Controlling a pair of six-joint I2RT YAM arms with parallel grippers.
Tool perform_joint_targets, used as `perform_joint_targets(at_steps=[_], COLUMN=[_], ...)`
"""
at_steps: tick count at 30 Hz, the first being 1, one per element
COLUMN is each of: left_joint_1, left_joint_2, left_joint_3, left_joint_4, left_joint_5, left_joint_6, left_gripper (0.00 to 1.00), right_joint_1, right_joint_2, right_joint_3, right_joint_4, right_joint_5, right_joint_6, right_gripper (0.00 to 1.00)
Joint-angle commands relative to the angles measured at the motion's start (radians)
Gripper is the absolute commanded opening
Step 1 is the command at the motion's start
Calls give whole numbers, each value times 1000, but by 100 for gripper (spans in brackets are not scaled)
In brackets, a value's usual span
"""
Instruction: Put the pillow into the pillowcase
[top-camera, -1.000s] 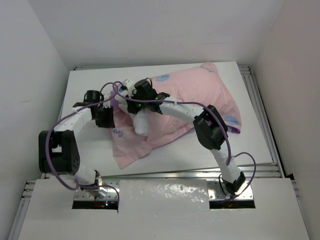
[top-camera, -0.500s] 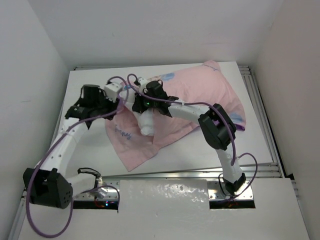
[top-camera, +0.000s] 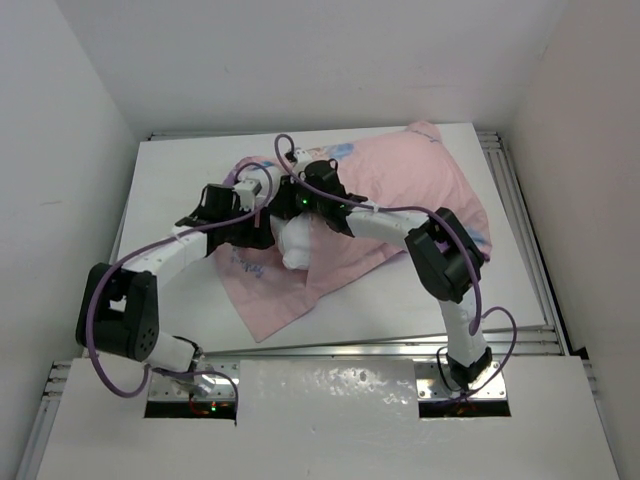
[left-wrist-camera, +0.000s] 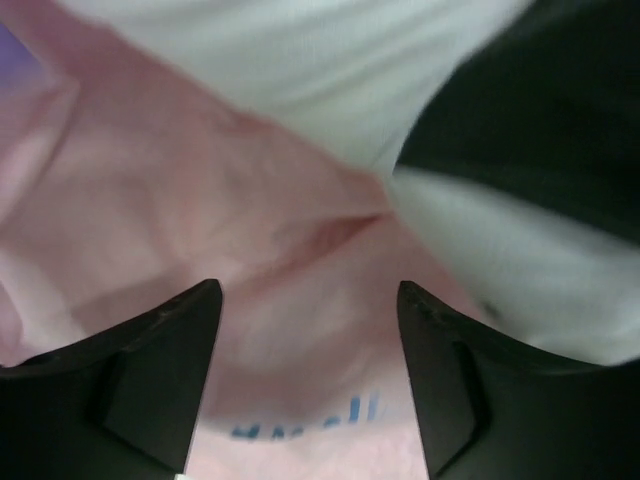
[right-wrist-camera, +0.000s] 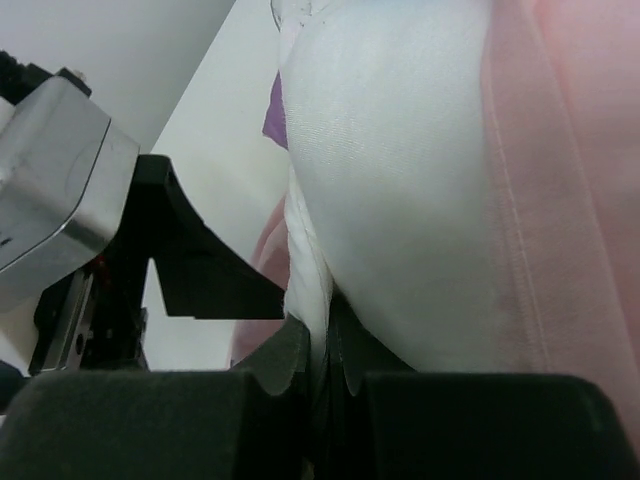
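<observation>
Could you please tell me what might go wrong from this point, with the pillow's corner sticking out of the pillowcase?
1. The left gripper stands open over the pillowcase and holds nothing, so the loose mouth may slide along with the pillow instead of covering its exposed corner.
2. The right gripper pinches only a thin edge of the pillow, so it may slip off.
3. Both grippers work very close together and could collide.

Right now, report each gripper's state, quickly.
Left gripper: open over the pillowcase, holding nothing.
Right gripper: closed, pinching the pillow at its edge.
</observation>
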Motion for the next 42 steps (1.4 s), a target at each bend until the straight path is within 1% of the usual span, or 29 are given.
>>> perform_joint_targets(at_steps=[1,5,8,10,11,15,17,18,19,20,21,22,23,24,25,27,29,32,33,35,36,37,41,42], left_joint_1=[-19,-36,-71,-91,-96,-107,-116,-128,-133,-137,-141,-141,-141,-139,-141,-139,-136,-133,-134,-131,-124,-113,29,40], left_joint_2=[27,146,199,208,210,248,278,313,334,355,375,412,426,435,432,403,293,210,175,154,138,127,85,75], left_joint_3=[28,20,16,13,13,39,57,77,86,94,102,118,126,134,134,126,102,80,77,91,112,115,114,112], left_joint_4=[145,188,240,289,316,366,360,352,344,329,321,312,286,275,268,263,263,274,278,263,214,187,127,111], left_joint_5=[-12,-58,-68,-67,-70,-81,-88,-125,-145,-165,-197,-203,-202,-197,-193,-187,-197,-225,-226,-219,-216,-208,-141,-136], left_joint_6=[-26,-9,-5,-23,-31,-70,-74,-80,-81,-83,-84,-84,-83,-81,-80,-66,-39,14,56,63,75,83,159,184], left_gripper=[69,70,71,73,78,78,71,63,54,34,25,19,8,3,0,0,0,0,0,0,0,0,0,0], right_joint_1=[-6,-6,-6,-6,-6,-5,-5,-5,-5,-5,-6,-6,-6,-6,-6,-13,-23,-31,-31,-31,-31,-31,-31,-31], right_joint_2=[-62,-52,-59,-62,-63,-68,-66,-66,-68,-71,-74,-78,-91,-98,-106,-123,-131,-143,-144,-152,-157,-166,-171,-169], right_joint_3=[52,67,69,75,79,79,84,84,83,76,73,61,53,46,32,18,4,-13,-13,-17,-20,-22,-3,1], right_joint_4=[109,121,120,103,84,70,61,60,60,63,63,61,64,63,63,64,61,67,67,69,70,66,32,20], right_joint_5=[-4,-2,13,19,22,28,25,25,25,25,25,25,30,31,31,31,27,21,16,14,16,17,7,5], right_joint_6=[90,112,121,112,107,95,90,89,89,87,87,84,78,75,72,66,66,67,64,61,60,50,26,24], right_gripper=[0,0,0,0,0,0,0,0,0,0,0,0,0,0,0,0,0,0,0,0,0,0,0,0])
